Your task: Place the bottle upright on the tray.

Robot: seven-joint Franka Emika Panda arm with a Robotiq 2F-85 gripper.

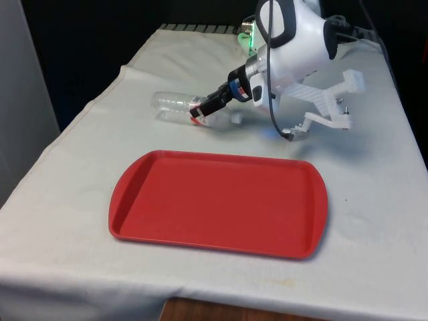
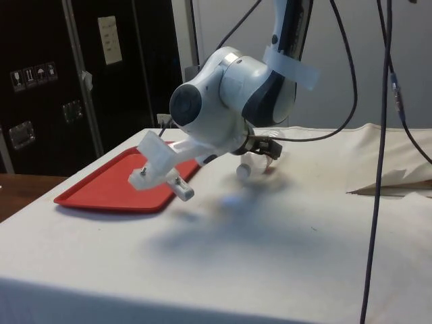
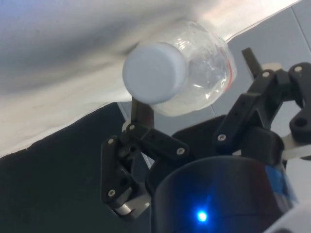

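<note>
A clear plastic bottle (image 1: 175,101) with a red-edged label and a white cap (image 1: 237,119) lies on its side on the white cloth, beyond the far edge of the red tray (image 1: 221,200). My gripper (image 1: 200,110) reaches in low from the front view's right and straddles the bottle's upper part near the label. In the wrist view the bottle (image 3: 206,63) sits between the two fingers (image 3: 141,109), cap (image 3: 154,73) towards the camera, with a small gap showing at the other finger. The gripper is open. In the side view the cap (image 2: 243,170) shows below the gripper (image 2: 260,152).
The red tray (image 2: 108,189) lies flat with nothing on it, between the bottle and the table's near edge. A white bracket (image 1: 328,100) sticks out from the arm low over the cloth on the front view's right. A cable (image 1: 277,124) hangs close by.
</note>
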